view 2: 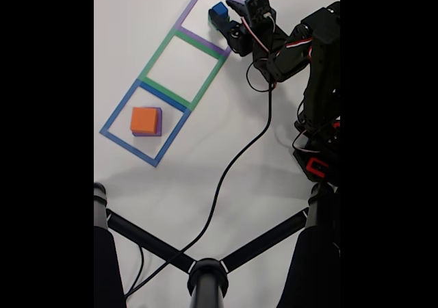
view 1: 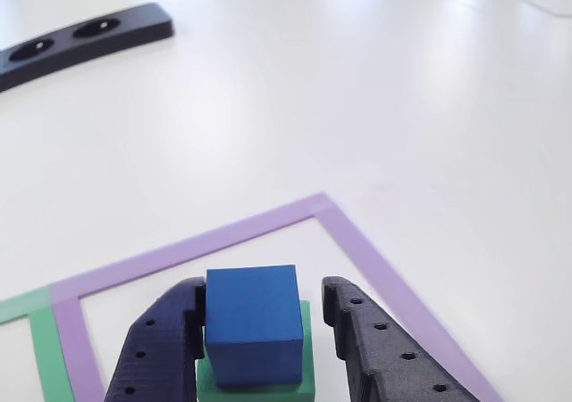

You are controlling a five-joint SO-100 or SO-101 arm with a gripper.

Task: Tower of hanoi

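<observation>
In the other view the small blue cube [view 1: 253,320] sits on top of the green block [view 1: 307,353], inside the purple tape outline [view 1: 357,232]. My gripper [view 1: 264,288] straddles the cube and is open: the left finger [view 1: 161,348] touches the cube's side, while the right finger [view 1: 384,362] stands a small gap away. The fixed view shows the blue cube [view 2: 218,9] between the fingers of the gripper [view 2: 222,16] in the top tape square. The salmon-orange block [view 2: 144,120] lies on the purple block [view 2: 160,120] in the blue tape square [view 2: 113,126].
A black bar with round holes [view 1: 80,40] lies at the far left of the white table. The green tape square [view 2: 154,58] in the middle holds nothing. The arm [view 2: 315,61] and its black cable [view 2: 226,178] occupy the right side; a black stand [view 2: 205,274] crosses the bottom.
</observation>
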